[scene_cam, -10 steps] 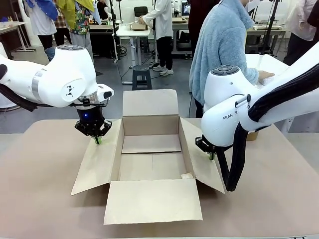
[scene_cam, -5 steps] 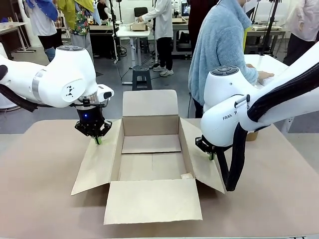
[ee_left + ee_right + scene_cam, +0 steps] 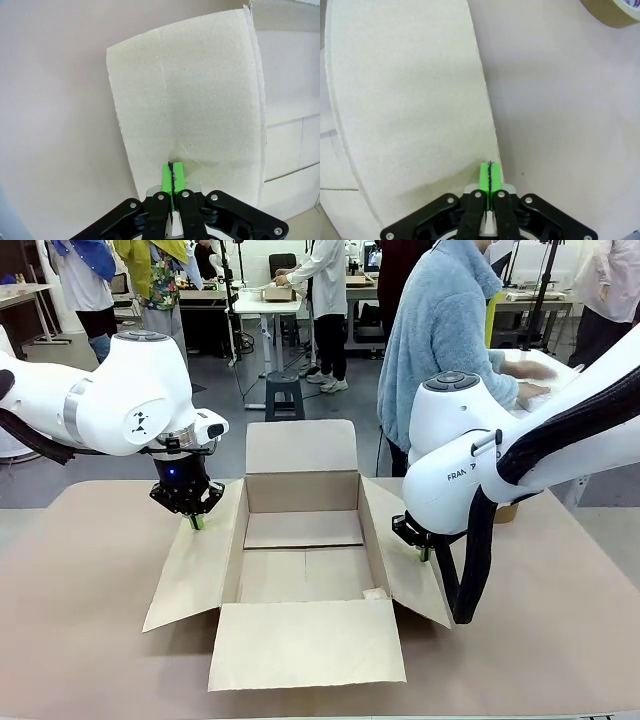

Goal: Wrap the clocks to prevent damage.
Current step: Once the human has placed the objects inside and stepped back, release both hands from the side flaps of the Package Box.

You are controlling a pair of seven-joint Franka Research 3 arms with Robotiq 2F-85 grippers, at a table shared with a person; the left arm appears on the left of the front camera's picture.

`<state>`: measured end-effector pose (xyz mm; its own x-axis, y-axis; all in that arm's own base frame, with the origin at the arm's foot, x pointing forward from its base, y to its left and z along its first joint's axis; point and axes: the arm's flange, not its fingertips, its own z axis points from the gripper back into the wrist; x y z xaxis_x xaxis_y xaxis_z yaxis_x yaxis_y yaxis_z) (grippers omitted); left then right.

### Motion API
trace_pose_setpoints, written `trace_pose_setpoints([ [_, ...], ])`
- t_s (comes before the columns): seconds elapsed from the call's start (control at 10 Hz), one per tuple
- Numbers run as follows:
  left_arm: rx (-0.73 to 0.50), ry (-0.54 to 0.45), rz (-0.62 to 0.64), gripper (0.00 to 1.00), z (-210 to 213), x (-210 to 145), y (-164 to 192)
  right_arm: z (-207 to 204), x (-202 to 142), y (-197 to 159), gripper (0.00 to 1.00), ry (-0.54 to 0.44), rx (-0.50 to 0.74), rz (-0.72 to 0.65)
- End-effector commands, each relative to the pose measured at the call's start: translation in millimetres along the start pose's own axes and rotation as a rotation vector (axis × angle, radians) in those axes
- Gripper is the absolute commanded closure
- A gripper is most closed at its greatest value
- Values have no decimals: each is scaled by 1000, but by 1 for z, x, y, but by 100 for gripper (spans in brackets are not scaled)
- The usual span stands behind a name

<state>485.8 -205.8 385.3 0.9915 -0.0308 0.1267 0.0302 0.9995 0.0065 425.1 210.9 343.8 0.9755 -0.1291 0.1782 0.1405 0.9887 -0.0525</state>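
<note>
An open, empty cardboard box sits mid-table with all its flaps folded out. My left gripper is shut, its green tips pressing down on the box's left flap; the left wrist view shows the closed gripper touching that flap. My right gripper is shut too and rests on the outer edge of the right flap, as the right wrist view of the gripper and flap confirms. The clocks are out of view.
A person in a light blue fleece stands beyond the far edge, hands on a white table to the right. A roll of brown tape lies on the tabletop right of the box. The near flap spreads toward me.
Both arms and the box have stayed still. The person's hand over the white table has shifted slightly.
</note>
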Motion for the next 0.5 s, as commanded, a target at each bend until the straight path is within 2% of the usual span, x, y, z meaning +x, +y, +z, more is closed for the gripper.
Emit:
trace_pose_setpoints([
  [0.0,12,3,-10,100,0,2,-1,0,-1,0,99,-4,-17,0],
  [0.4,12,3,-10,100,0,2,-1,0,-1,0,99,-4,-17,0],
])
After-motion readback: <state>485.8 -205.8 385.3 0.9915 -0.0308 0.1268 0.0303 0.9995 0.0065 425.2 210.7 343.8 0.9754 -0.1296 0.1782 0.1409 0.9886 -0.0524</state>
